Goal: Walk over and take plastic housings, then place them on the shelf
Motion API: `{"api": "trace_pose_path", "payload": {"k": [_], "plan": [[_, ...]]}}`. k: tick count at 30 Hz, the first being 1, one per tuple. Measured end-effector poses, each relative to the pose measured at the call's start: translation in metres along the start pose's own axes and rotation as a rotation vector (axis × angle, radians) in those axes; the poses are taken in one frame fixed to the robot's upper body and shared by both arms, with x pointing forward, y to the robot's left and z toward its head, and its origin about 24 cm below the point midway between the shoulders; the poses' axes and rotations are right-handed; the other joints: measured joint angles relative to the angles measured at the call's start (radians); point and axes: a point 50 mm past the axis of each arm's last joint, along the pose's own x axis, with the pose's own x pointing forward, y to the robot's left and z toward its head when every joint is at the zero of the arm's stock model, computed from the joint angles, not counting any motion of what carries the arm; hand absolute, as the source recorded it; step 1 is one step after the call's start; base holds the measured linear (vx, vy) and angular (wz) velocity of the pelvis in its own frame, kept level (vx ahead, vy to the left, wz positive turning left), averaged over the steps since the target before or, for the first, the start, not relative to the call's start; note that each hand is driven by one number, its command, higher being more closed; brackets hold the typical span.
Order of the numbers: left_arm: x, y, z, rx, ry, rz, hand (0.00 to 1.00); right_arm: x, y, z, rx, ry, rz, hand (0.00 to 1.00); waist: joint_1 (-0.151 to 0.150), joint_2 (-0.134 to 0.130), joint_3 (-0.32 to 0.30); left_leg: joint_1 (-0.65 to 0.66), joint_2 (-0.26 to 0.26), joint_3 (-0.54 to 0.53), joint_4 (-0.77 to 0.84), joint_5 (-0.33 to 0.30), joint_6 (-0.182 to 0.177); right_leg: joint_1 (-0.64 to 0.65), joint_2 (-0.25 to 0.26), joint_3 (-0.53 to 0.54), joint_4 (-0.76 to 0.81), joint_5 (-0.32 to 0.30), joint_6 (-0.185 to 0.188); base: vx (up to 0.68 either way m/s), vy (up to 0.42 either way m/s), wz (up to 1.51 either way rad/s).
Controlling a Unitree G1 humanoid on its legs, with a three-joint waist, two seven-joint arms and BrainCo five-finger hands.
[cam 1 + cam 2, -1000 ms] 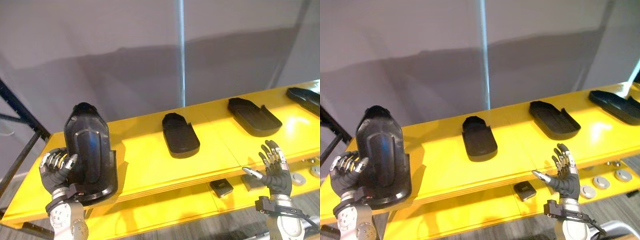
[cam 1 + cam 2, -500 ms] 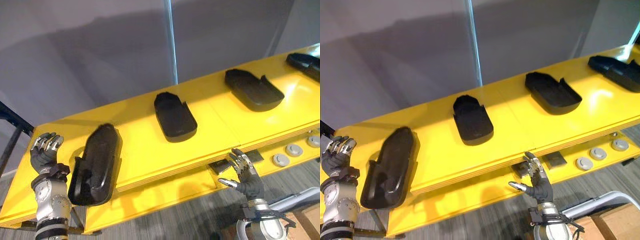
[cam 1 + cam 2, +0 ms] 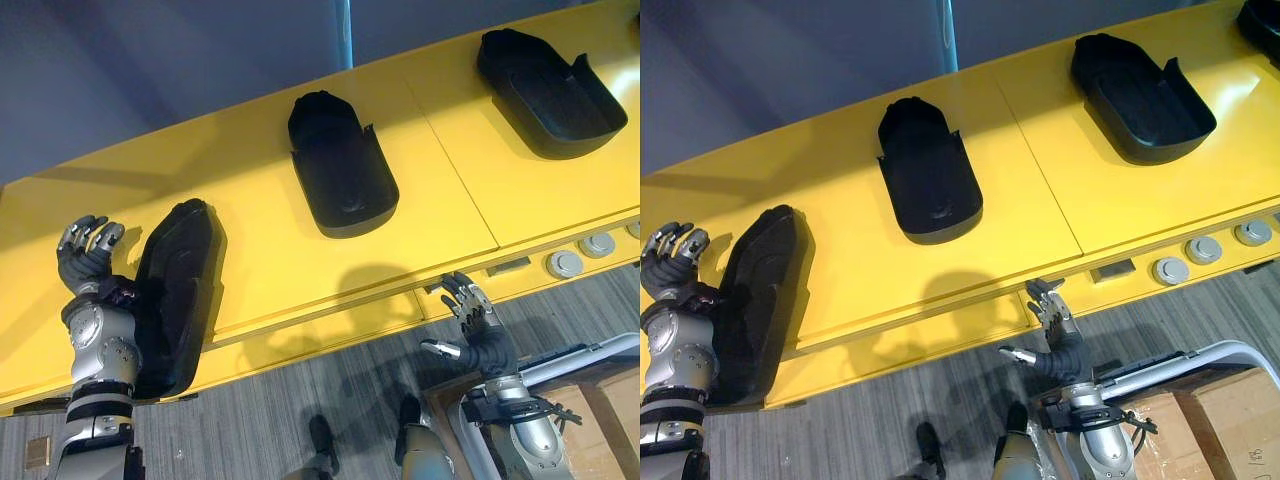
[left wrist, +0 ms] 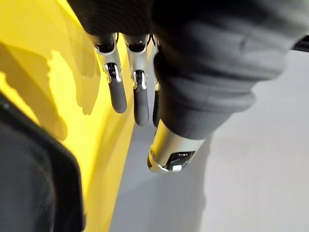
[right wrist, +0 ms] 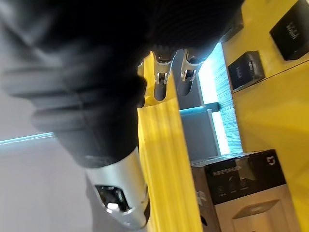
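Observation:
A long black plastic housing (image 3: 180, 290) lies flat on the left end of the yellow shelf (image 3: 260, 240), its near end over the front edge. My left hand (image 3: 85, 255) is just to its left, open and apart from it, with fingers (image 4: 116, 92) relaxed over the yellow surface. Two more black housings, one in the middle (image 3: 340, 165) and one to the right (image 3: 548, 90), lie open side up on the same shelf. My right hand (image 3: 1052, 335) hangs open and empty below the shelf's front edge.
A lower yellow tier carries silver round discs (image 3: 1170, 270) and small black boxes (image 5: 246, 70). A further black housing (image 3: 1260, 15) lies at the shelf's far right. A cardboard box (image 3: 1200, 430) and a pale metal frame (image 3: 1180, 360) stand on the grey floor at the lower right.
One second ago my left hand held the housing upright; it now lies flat on the shelf, let go. My right hand has dropped below the shelf edge. The camera has tilted down.

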Motion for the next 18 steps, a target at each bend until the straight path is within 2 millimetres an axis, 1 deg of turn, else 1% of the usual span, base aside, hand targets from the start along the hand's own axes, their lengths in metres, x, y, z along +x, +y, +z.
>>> {"api": "trace_pose_path", "payload": {"k": [1, 3, 4, 5, 6, 9, 11, 12, 14, 16, 17, 18], "plan": [[0.002, -0.003, 0.003, -0.005, -0.010, -0.006, 1.00, 0.000, 0.000, 0.000, 0.000, -0.001, -0.001, 0.00, 0.000, -0.001, 0.004, 0.000, 0.000, 0.000, 0.000, 0.000, 0.000, 0.000, 0.000, 0.000, -0.001, 0.000, 0.000, 0.00, 0.000, 0.00], [0.008, -0.013, 0.016, -0.021, -0.071, -0.033, 1.00, 0.000, 0.000, 0.000, 0.003, -0.001, -0.005, 0.00, 0.000, -0.001, 0.011, 0.000, 0.002, 0.000, -0.001, 0.000, 0.001, 0.002, 0.003, -0.001, -0.006, 0.001, -0.002, 0.00, 0.000, 0.00], [0.009, -0.016, 0.021, -0.025, -0.086, -0.036, 0.00, 0.000, 0.000, 0.000, 0.003, 0.000, -0.005, 0.00, 0.000, -0.001, 0.011, 0.000, 0.002, 0.000, -0.002, 0.001, 0.001, 0.003, 0.004, -0.002, -0.008, 0.002, -0.002, 0.00, 0.000, 0.00], [0.011, -0.022, 0.030, -0.036, -0.124, -0.047, 0.00, 0.000, 0.001, -0.001, 0.006, 0.002, -0.006, 0.00, 0.000, -0.001, 0.011, 0.002, 0.004, -0.001, -0.003, 0.001, 0.001, 0.006, 0.006, -0.003, -0.010, 0.002, -0.003, 0.00, 0.000, 0.00], [0.012, -0.025, 0.034, -0.043, -0.141, -0.052, 0.00, -0.001, 0.001, -0.001, 0.008, 0.004, -0.007, 0.00, 0.000, -0.001, 0.011, 0.004, 0.004, -0.002, -0.004, 0.001, 0.001, 0.009, 0.007, -0.004, -0.012, 0.002, -0.003, 0.00, 0.000, 0.00], [0.017, -0.039, 0.061, -0.095, -0.245, -0.051, 0.00, -0.003, 0.010, -0.005, 0.027, 0.022, 0.008, 0.00, 0.000, -0.001, 0.011, 0.028, 0.007, -0.003, -0.014, 0.002, 0.003, 0.033, 0.012, -0.007, -0.022, 0.002, -0.003, 0.00, 0.000, 0.00], [0.018, -0.055, 0.091, -0.127, -0.359, -0.098, 0.00, -0.005, 0.015, -0.008, 0.051, 0.032, 0.006, 0.00, 0.001, -0.001, 0.011, 0.040, 0.008, -0.005, -0.017, 0.002, 0.003, 0.049, 0.015, -0.010, -0.027, 0.002, -0.003, 0.00, 0.000, 0.00], [0.017, -0.059, 0.098, -0.132, -0.386, -0.113, 0.00, -0.005, 0.016, -0.008, 0.059, 0.032, 0.000, 0.00, 0.002, -0.001, 0.011, 0.044, 0.009, -0.005, -0.018, 0.002, 0.003, 0.054, 0.016, -0.011, -0.029, 0.002, -0.003, 0.00, 0.000, 0.00], [0.009, -0.070, 0.125, -0.145, -0.491, -0.167, 0.00, -0.007, 0.017, -0.010, 0.064, 0.038, -0.008, 0.00, 0.003, 0.000, 0.009, 0.069, 0.011, -0.007, -0.026, 0.002, 0.003, 0.082, 0.020, -0.018, -0.042, 0.002, -0.002, 0.00, 0.000, 0.00], [-0.002, -0.075, 0.137, -0.139, -0.548, -0.208, 0.00, -0.010, 0.017, -0.011, 0.053, 0.048, -0.008, 0.00, 0.010, 0.001, -0.003, 0.088, 0.015, -0.007, -0.037, 0.002, 0.003, 0.105, 0.025, -0.024, -0.056, 0.002, -0.002, 0.02, 0.013, 0.01], [-0.010, -0.072, 0.138, -0.107, -0.556, -0.229, 0.00, -0.012, 0.016, -0.012, 0.053, 0.058, -0.015, 0.00, 0.013, 0.005, -0.024, 0.098, 0.017, -0.009, -0.045, 0.002, 0.003, 0.117, 0.029, -0.029, -0.065, 0.002, -0.002, 0.06, 0.027, 0.00], [-0.015, -0.069, 0.138, -0.088, -0.556, -0.238, 0.00, -0.013, 0.016, -0.013, 0.053, 0.065, -0.019, 0.00, 0.014, 0.006, -0.031, 0.106, 0.018, -0.009, -0.049, 0.002, 0.003, 0.125, 0.030, -0.030, -0.069, 0.002, -0.002, 0.08, 0.028, 0.01]]}}
